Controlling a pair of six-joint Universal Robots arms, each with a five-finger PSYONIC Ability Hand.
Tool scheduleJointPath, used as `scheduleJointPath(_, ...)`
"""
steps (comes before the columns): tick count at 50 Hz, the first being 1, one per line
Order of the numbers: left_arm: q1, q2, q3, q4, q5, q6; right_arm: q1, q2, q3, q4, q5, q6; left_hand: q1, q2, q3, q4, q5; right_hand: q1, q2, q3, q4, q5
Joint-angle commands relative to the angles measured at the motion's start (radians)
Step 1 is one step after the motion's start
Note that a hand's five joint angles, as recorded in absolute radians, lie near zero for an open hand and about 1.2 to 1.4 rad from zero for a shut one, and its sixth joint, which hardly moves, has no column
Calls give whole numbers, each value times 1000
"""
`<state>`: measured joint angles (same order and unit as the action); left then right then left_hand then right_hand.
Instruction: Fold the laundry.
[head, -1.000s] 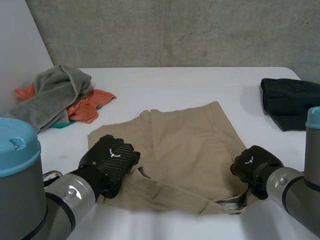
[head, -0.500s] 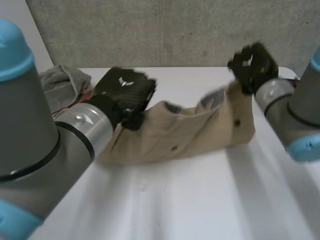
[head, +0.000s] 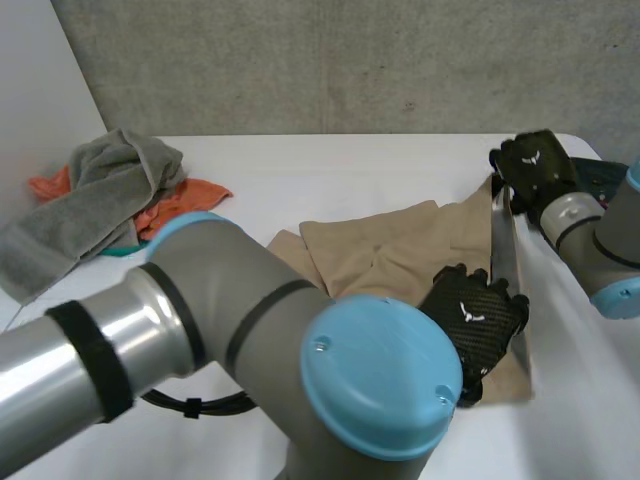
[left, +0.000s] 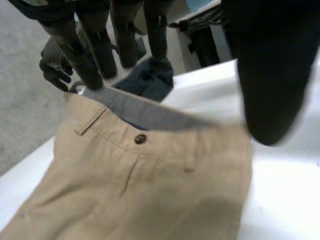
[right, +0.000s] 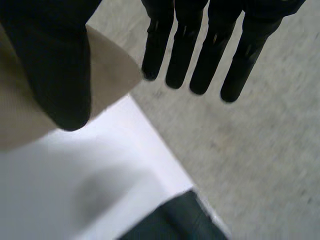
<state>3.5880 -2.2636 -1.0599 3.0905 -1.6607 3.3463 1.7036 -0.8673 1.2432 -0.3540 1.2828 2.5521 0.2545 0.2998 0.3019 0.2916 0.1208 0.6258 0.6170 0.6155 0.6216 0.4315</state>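
The tan trousers (head: 385, 250) lie on the white table (head: 330, 165), a little to my right of its middle, with the waistband (left: 150, 117) running along their right side. My left arm (head: 200, 320) reaches across in front of me, and my left hand (head: 470, 315) sits at the near end of that waistband. In my left wrist view the fingers (left: 92, 55) are straight and the thumb (left: 270, 75) stands wide apart from them. This hand is open and grips nothing. The fingertips reach the waistband's edge, where the grey lining shows, and the brown button (left: 140, 139) lies under the palm.

My right hand (head: 535, 165) is at the far end of the waistband, near the table's far right corner, and the cloth rises up to it there. In my right wrist view the tan corner lies right against the hand, but I cannot tell whether I am pinching it or merely touching it.

Just behind my right hand lies a dark garment (left: 150, 82). At the far left of the table, well apart from the trousers, is a heap: a grey towel (head: 105, 190) on top of an orange cloth (head: 190, 205).
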Motion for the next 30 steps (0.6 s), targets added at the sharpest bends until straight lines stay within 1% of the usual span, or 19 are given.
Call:
scheduleJointPath(1, 37, 87, 44, -72, -10, 42, -6, -93, -5, 203, 128, 42, -80, -125, -127, -117, -121, -295, -287, -285, -291, -276)
scheduleJointPath(3, 63, 133, 43, -79, -10, 44, -6, -139, -24, 278, 150, 72, -80, -125, -127, -117, -121, -296, -287, -285, -291, -276)
scheduleJointPath(4, 89, 175, 38, -88, -10, 48, -2, -175, -48, 359, 162, 106, -80, -125, -127, -117, -121, -307, -299, -297, -303, -288)
scheduleJointPath(7, 135, 229, 28, -104, -11, 51, 10, -214, -94, 510, 167, 137, -80, -125, -127, -117, -121, -322, -313, -312, -318, -302)
scheduleJointPath(8, 170, 257, 18, -119, -13, 55, 19, -237, -123, 623, 170, 139, -80, -125, -127, -117, -121, -322, -313, -312, -318, -302)
scheduleJointPath(11, 231, 283, -5, -153, -16, 65, 34, -263, -162, 794, 178, 131, -80, -125, -127, -117, -121, -372, -363, -361, -368, -352)
scheduleJointPath(12, 276, 294, -29, -180, -16, 74, 43, -277, -181, 896, 191, 120, -80, -125, -127, -117, -121, -401, -392, -391, -397, -381)
scheduleJointPath(15, 346, 297, -72, -226, -13, 97, 54, -301, -191, 1022, 224, 102, -80, -125, -127, -117, -121, -401, -393, -391, -397, -382)
scheduleJointPath(16, 391, 294, -101, -255, -10, 120, 59, -324, -188, 1082, 242, 91, -80, -125, -127, -117, -121, -404, -395, -394, -400, -384)
scheduleJointPath(19, 458, 282, -155, -282, -5, 166, 62, -361, -173, 1121, 253, 68, -21, -66, -68, -58, -62, -401, -393, -391, -397, -382)
scheduleJointPath(20, 504, 274, -195, -283, 2, 198, 62, -384, -157, 1138, 248, 51, 17, -28, -30, -20, -24, -393, -384, -382, -388, -373)
scheduleJointPath(23, 563, 265, -245, -271, 27, 246, 60, -426, -128, 1153, 230, 25, 88, 43, 40, 51, 47, -357, -349, -347, -353, -338)
scheduleJointPath(24, 595, 257, -277, -257, 50, 274, 60, -444, -110, 1167, 202, 8, 106, 60, 58, 68, 65, -343, -334, -332, -339, -323)
scheduleJointPath(27, 643, 225, -319, -228, 105, 323, 63, -463, -70, 1207, 139, -22, 106, 60, 58, 69, 65, -302, -293, -291, -298, -282)
scheduleJointPath(28, 650, 214, -325, -222, 116, 332, 65, -467, -33, 1243, 97, -47, 100, 55, 52, 63, 59, -284, -275, -274, -280, -264)
scheduleJointPath(30, 663, 194, -327, -208, 139, 344, 70, -466, 7, 1273, 66, -71, 77, 31, 29, 39, 36, -261, -252, -250, -256, -241)
